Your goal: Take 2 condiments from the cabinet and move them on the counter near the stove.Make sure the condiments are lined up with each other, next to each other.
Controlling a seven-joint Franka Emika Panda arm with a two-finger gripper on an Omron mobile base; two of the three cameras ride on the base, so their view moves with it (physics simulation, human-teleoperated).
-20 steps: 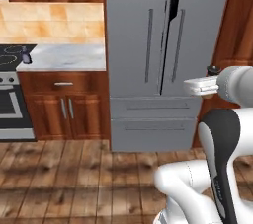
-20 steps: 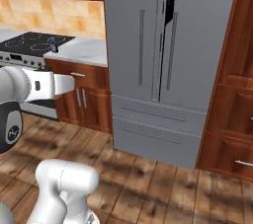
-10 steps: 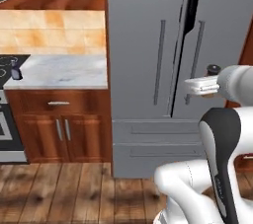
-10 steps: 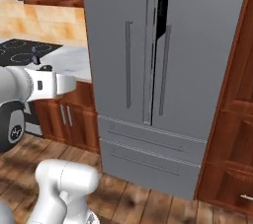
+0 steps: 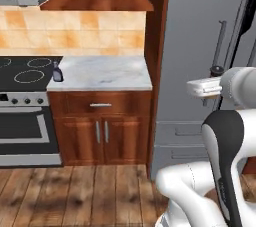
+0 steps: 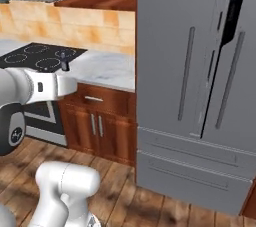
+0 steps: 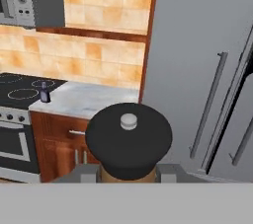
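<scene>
Dark cap on the tan shaker sits right up against the hand camera, and the end effector is clamped around its body, one finger on each side. So one condiment is in hand, being carried toward the marble surface. The dark navy bottle with the pale blue cap already stands at that surface's left end, just beside the stove. If it were me, I'd bring the shaker in upright, keep it from bumping the bottle, and set it close alongside so the two line up. The shaker's lower half is hidden, so its tilt is hard to judge.
</scene>
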